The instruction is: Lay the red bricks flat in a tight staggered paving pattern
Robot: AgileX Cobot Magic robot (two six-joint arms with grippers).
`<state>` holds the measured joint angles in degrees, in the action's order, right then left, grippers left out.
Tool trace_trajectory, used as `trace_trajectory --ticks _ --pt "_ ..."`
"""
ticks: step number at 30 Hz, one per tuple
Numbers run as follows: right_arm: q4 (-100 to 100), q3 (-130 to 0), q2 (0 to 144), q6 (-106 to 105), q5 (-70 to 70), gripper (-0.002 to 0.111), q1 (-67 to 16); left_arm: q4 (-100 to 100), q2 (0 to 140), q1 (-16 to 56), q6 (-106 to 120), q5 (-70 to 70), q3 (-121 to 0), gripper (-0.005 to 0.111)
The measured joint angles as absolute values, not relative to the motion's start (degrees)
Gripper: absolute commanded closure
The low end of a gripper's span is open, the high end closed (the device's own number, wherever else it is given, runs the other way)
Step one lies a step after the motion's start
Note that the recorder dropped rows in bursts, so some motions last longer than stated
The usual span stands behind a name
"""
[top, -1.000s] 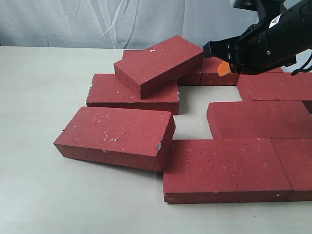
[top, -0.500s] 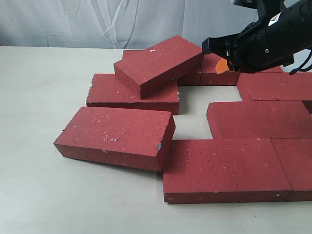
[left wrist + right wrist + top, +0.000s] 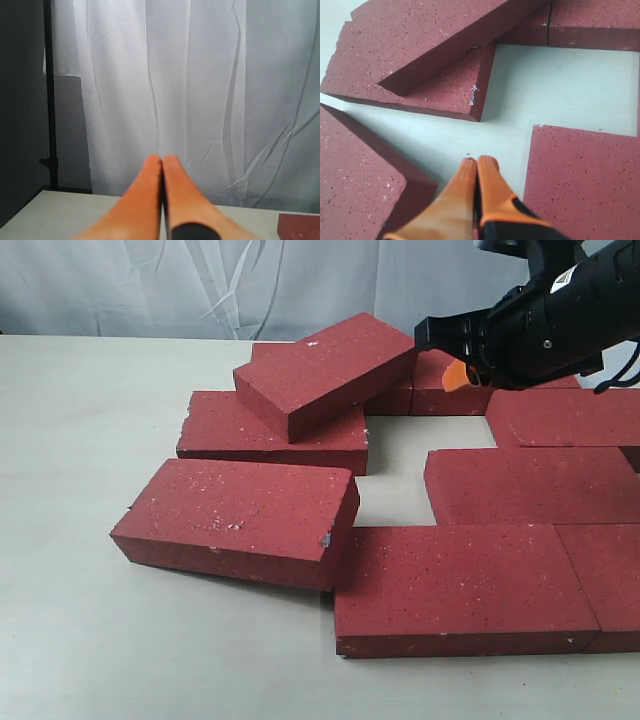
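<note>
Hovering above the far side of the layout, the right gripper (image 3: pixel 455 376) on its black arm (image 3: pixel 560 320) has its two orange fingers pressed together, and nothing is between them. In the right wrist view these fingers (image 3: pixel 490 172) point down to a bare patch of the pale table (image 3: pixel 560 85), which has bricks on several sides.

The dark red rectangular paving bricks with gritty, white-specked faces (image 3: pixel 520 485) lie on the table in a loose group. On the right side of the exterior view several of them lie flat and close, edge against edge. One tilted brick (image 3: pixel 325 368) is not flat: it leans across a flat brick on the left (image 3: pixel 250 430), and its far end reaches over the bricks of the back row (image 3: pixel 440 395). Another brick at the front left (image 3: pixel 240 515) lies at an angle to the rest, and its right end touches the wide front brick (image 3: pixel 460 585). Whether it lies fully flat I cannot tell.

The left gripper (image 3: pixel 161 161) is closed too; its fingers meet along their length and hold nothing. It is raised and points toward a white curtain (image 3: pixel 210 75), with a black pole (image 3: pixel 48 90) at one side. Only a corner of one red brick (image 3: pixel 299 227) is visible on the table near it.
</note>
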<state>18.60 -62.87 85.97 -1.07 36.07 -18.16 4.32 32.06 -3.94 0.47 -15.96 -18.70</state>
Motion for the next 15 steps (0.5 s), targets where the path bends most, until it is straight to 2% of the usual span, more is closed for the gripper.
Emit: trace_trajectory --ticks 6,15 --pt "18.60 -62.87 85.97 -1.07 36.07 0.109 -18.13 4.21 36.01 -3.94 0.47 -15.85 -18.83 0.107" --pt "18.48 -63.13 85.97 -1.41 34.82 0.109 -18.13 5.81 59.22 -3.94 0.47 5.00 -34.93 0.107"
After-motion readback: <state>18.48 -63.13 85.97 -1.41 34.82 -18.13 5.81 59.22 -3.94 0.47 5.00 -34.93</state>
